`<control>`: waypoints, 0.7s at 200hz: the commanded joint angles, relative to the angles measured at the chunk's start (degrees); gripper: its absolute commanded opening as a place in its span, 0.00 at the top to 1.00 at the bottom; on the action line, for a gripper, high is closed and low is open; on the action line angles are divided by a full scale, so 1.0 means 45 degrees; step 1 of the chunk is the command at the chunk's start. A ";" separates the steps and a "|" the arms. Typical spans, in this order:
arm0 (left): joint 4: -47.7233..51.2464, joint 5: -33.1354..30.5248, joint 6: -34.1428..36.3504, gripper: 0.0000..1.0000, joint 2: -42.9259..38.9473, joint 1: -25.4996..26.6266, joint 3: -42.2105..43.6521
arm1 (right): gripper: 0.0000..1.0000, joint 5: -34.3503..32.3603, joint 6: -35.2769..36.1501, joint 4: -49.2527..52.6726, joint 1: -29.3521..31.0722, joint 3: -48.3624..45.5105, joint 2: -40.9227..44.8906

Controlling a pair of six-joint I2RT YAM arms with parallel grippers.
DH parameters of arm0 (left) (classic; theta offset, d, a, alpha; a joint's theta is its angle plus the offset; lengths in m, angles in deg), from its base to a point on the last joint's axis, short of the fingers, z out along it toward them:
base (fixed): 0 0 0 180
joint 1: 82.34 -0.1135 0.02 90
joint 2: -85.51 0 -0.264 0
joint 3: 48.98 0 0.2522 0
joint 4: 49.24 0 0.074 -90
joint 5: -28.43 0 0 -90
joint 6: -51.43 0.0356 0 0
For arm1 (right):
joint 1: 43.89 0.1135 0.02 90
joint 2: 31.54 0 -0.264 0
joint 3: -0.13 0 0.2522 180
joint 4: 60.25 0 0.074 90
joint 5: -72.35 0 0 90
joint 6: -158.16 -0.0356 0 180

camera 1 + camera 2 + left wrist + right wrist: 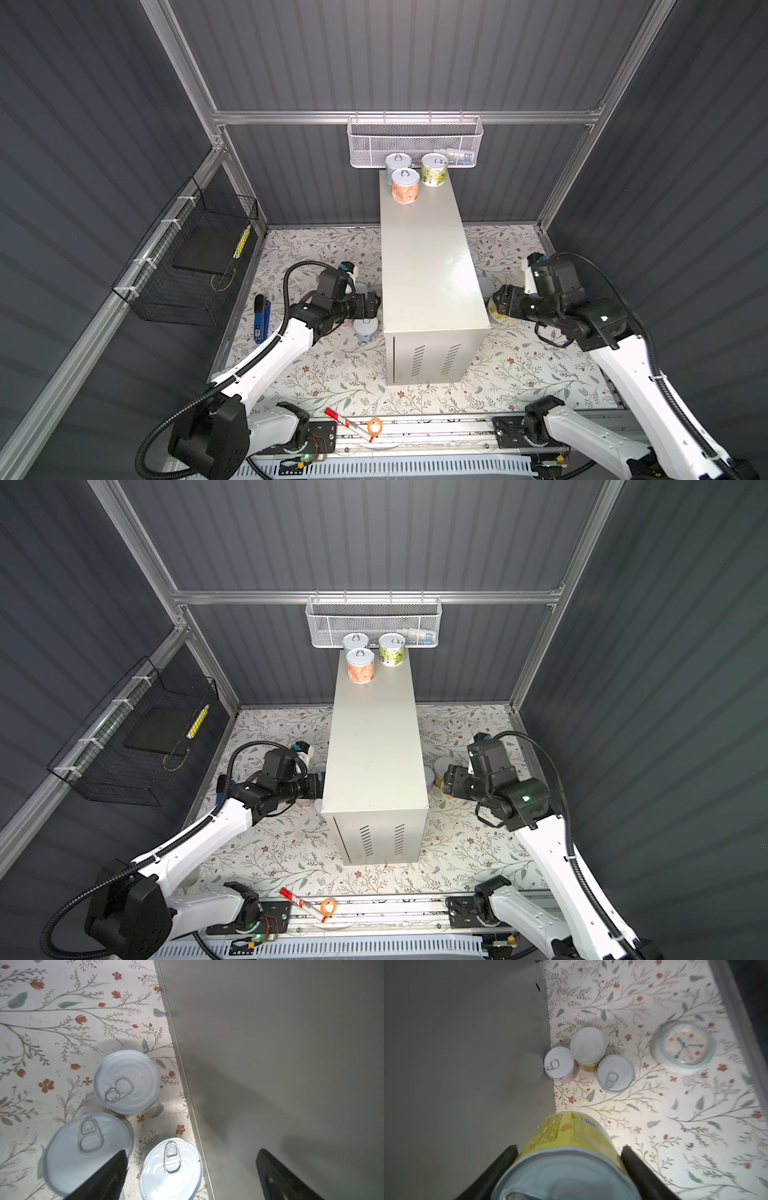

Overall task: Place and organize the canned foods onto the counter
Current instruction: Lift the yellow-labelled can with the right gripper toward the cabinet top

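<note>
The cream counter [428, 270] stands on the floral floor and carries three cans at its far end: pale blue [398, 164], orange-pink [405, 185] and green [434, 169]. My left gripper [193, 1167] hangs open at the counter's left side, above a silver-lidded can [171, 1169]. Two more cans [127, 1082] [83, 1151] stand beside that one. On the counter's right side, my right gripper [569, 1159] is shut on a yellow can [571, 1142], with a finger pressed against each side. Three further cans [559, 1062] [588, 1047] [615, 1073] stand against the counter beyond it.
A round white clock [683, 1045] lies on the floor right of the cans. A white mesh basket [415, 141] hangs on the back wall just above the counter's far end. A black wire basket [187, 257] hangs at the left. A blue tool [262, 316] and a red marker [349, 424] lie nearby.
</note>
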 commanded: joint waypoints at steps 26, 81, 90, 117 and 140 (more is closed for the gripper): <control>0.1487 -0.0524 0.0924 0.02 -0.0244 -0.0707 -0.1394 | 1.00 -0.1219 0.1909 0.3106 -0.0061 0.5569 -0.1590; 0.1360 -0.0036 0.0701 0.02 -0.0057 -0.0782 -0.1831 | 1.00 0.0269 0.2561 0.3519 0.0160 1.0408 -0.4375; 0.1437 0.0022 0.0718 0.02 0.0021 -0.0793 -0.1946 | 1.00 0.0168 0.2598 0.3580 0.0425 1.0983 -0.4787; 0.1701 0.0043 0.0847 0.02 0.0148 -0.0797 -0.2291 | 1.00 -0.0573 0.2778 0.3821 0.1580 1.2524 -0.6163; 0.1678 -0.0027 0.0911 0.02 0.0114 -0.0793 -0.2341 | 1.00 -0.0602 0.2942 0.4040 0.2158 1.4189 -0.7371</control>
